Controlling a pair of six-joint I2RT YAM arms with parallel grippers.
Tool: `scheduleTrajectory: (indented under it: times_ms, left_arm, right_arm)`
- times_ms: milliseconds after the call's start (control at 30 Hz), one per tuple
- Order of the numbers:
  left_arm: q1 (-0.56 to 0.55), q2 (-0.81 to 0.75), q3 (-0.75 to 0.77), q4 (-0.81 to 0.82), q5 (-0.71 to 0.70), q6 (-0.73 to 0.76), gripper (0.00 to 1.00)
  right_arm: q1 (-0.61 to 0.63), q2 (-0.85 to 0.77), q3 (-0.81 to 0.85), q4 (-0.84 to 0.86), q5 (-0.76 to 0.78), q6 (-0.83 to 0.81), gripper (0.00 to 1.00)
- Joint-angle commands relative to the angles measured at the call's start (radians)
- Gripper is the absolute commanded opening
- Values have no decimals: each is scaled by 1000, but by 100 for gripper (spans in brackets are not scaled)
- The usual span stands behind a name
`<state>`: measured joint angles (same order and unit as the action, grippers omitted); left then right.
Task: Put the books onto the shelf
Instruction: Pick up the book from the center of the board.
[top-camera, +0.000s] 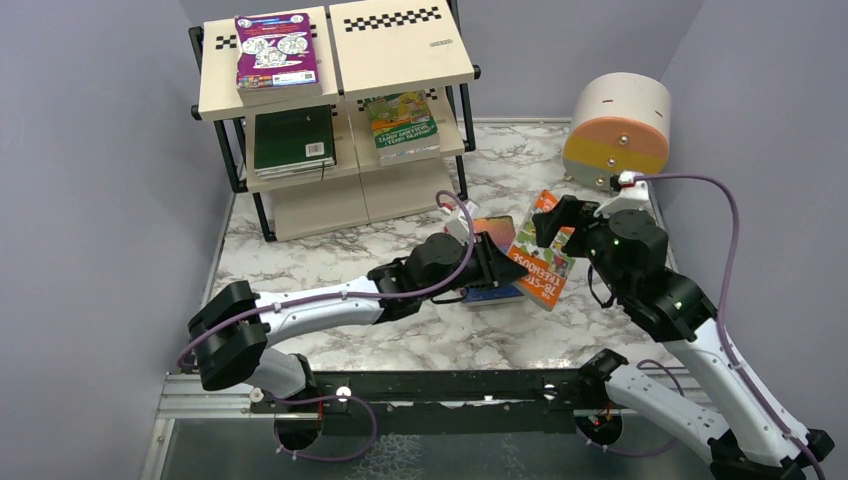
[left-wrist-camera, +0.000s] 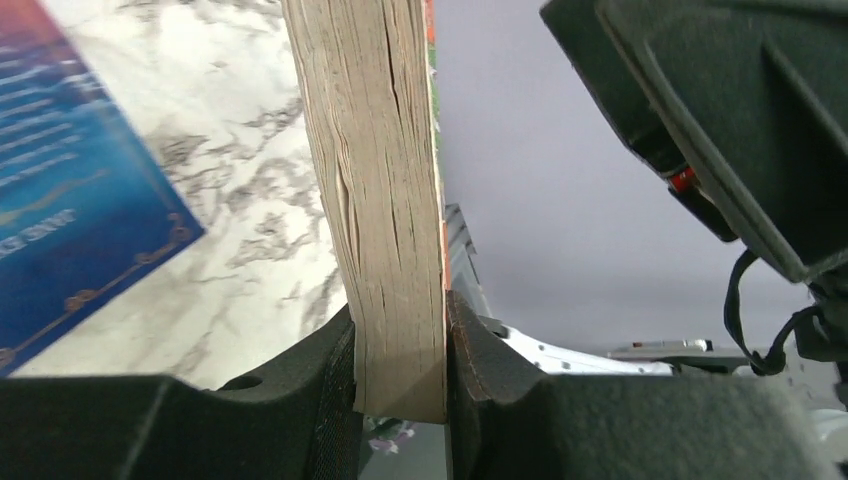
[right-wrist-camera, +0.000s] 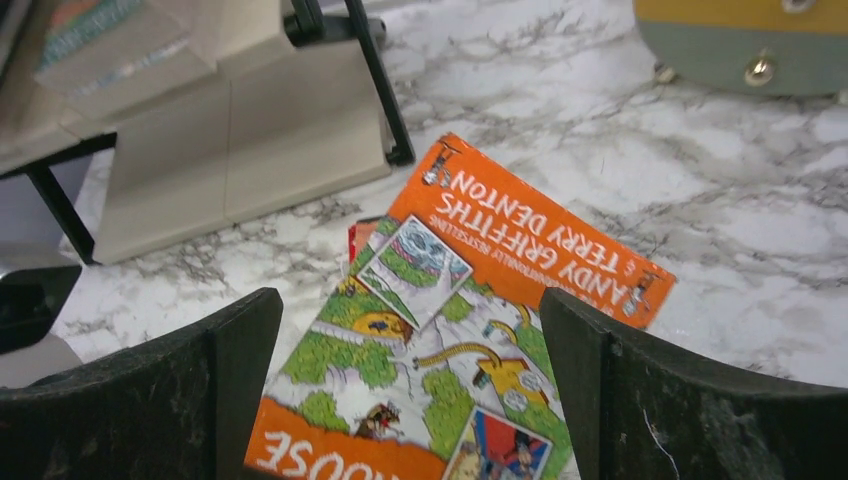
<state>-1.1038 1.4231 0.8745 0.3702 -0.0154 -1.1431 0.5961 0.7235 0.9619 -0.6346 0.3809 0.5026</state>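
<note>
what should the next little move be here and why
Probably draw the right gripper up and back. Its fingers stand wide open over the orange Treehouse book, holding nothing, while the left gripper is clamped on the book's page edge. Clearing away would let the left arm carry it to the shelf.

Purple book tops the shelf, dark green book and green-orange book sit mid-tier, orange cartoon book tilts up beside the flat blue book.
</note>
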Motion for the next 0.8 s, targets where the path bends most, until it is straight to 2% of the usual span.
scheduleTrajectory:
  times_ms: [0,233,400,600,767]
  left_arm:
    - [-51,-70,199,-91,-60,109,0]
    - [-63,-23,516,-254,-30,235,0]
    - [-63,1,702,-377,-107,314,0]
    - [-18,-39,838,-471,-272,341,0]
    - [60,-69,898,-507,-343,350,0]
  right_arm:
    - [4,-6,110,-42,91,-60,100]
    - [3,-14,204,-54,141,-91,100]
    - [3,-31,245,-75,173,-91,100]
    - [4,-57,287,-100,185,-97,100]
    - [3,-78,296,-104,182,-109,100]
